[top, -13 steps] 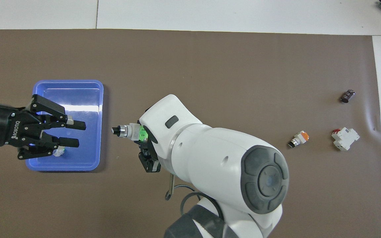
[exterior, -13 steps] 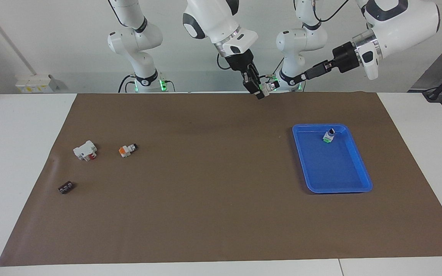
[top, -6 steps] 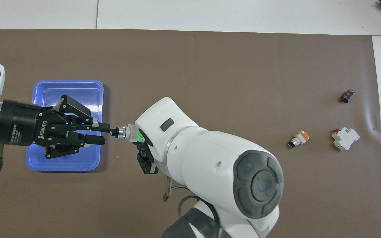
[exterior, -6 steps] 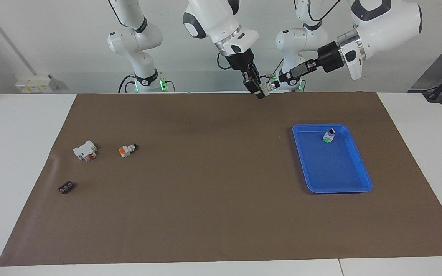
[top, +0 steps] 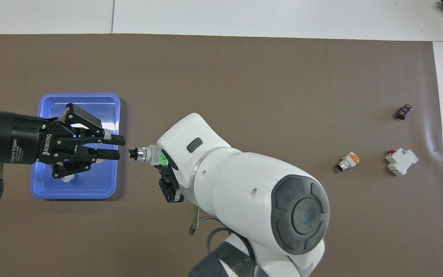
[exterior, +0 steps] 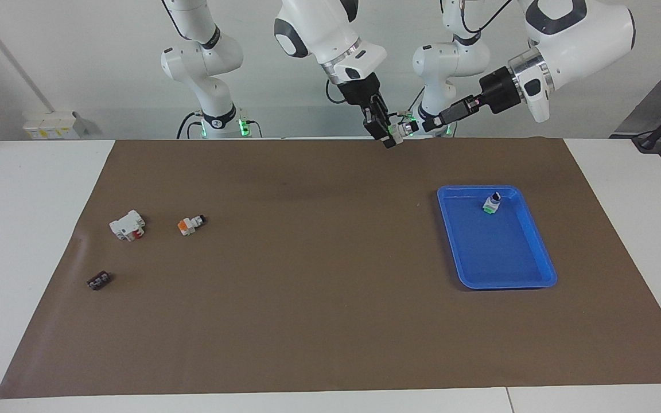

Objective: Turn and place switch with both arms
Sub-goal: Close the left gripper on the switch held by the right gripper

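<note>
the right end effector (exterior: 391, 136) hangs in the air over the middle of the tabletop's brown mat (exterior: 330, 321), clamped on the green-sided base of the switch (top: 144, 154); in the overhead view its fingertips are hidden under the arm's own wrist, but the grip on the base looks firm. the switch lies level, its long axis pointing straight out of that grip toward the left arm's end of the tabletop, silver collar next, black knob tip outermost. facing it along that same axis is the left end effector (top: 117, 148), also aloft, over the edge of the blue tray (top: 44, 190); its two fingers (top: 114, 140) stand narrowed to a slim slot and hold nothing, with a small gap showing between their tips and the knob. so the knob lies dead ahead of the left end effector, just beside its tips, and the left arm is the one placed to take it: a short push along the axis should bring the slot around the knob, if the slot lines up with the knob's flat. outward from the left end effector, a second switch (exterior: 492, 204) stands in the tray below it. well apart from the right end effector, toward its own arm's end, lie an orange-based switch (exterior: 190, 224), a white block with red parts (exterior: 127, 225) and a small dark strip (exterior: 97, 281).
</note>
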### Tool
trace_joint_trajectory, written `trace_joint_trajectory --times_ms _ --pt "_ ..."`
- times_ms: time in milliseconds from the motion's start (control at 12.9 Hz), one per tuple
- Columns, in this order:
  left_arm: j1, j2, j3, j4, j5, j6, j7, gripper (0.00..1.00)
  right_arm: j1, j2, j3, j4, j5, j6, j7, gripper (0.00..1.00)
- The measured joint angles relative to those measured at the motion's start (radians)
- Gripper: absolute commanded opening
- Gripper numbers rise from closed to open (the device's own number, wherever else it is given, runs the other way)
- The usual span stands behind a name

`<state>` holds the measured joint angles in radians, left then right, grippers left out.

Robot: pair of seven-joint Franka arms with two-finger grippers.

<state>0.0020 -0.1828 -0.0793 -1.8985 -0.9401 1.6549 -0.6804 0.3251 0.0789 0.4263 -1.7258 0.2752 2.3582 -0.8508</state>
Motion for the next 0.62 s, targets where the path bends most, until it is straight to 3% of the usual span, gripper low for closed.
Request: trace_joint_trajectory --times_ms 622 --pt "-0.022 0.000 -0.004 -0.016 -0.003 0.019 -0.033 0.31 0.005 0.000 0.000 0.001 -0.023 0.000 0.014 0.00"
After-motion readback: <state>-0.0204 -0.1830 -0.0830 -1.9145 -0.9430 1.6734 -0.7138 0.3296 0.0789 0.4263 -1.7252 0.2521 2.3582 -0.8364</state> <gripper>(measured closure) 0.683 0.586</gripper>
